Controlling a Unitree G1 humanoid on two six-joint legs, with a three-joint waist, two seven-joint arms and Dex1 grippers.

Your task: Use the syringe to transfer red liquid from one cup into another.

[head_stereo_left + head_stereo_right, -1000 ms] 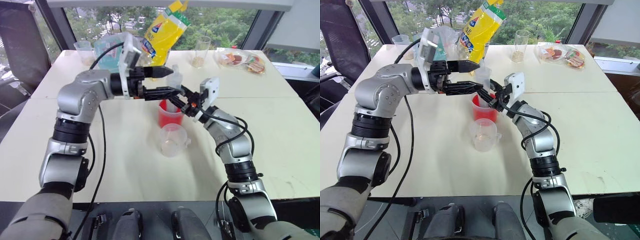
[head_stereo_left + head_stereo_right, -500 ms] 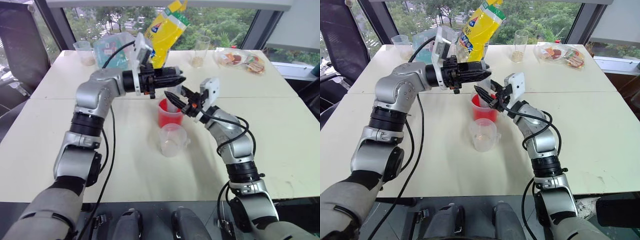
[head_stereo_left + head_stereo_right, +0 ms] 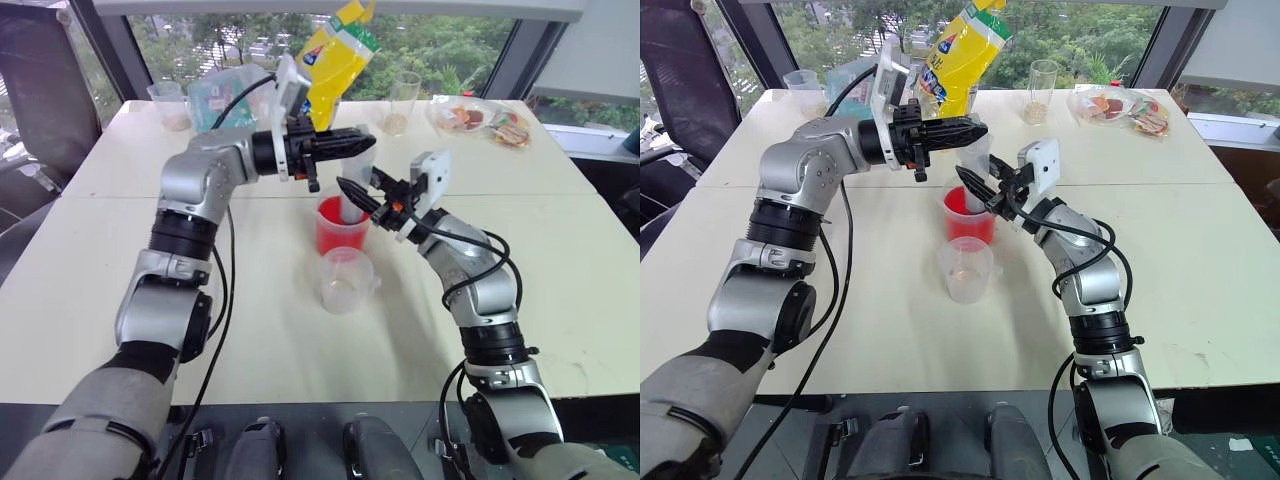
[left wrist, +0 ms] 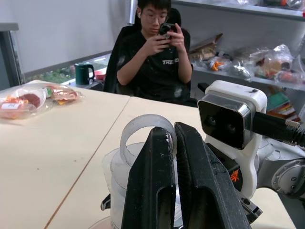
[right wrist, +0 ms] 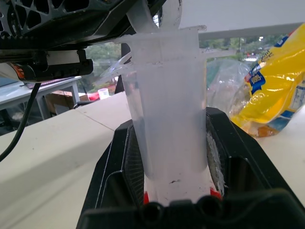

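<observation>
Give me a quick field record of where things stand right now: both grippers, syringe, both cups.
left gripper: shut on the syringe's plunger ring, at the top
right gripper: shut on the syringe barrel
syringe: upright over the red cup, lower end inside it; barrel looks clear
red cup: on the table, holds red liquid
small clear cup: just in front of the red cup, nearer the robot; no red in it
table: yellow bag, snack packets, other cups along the far edge
</observation>
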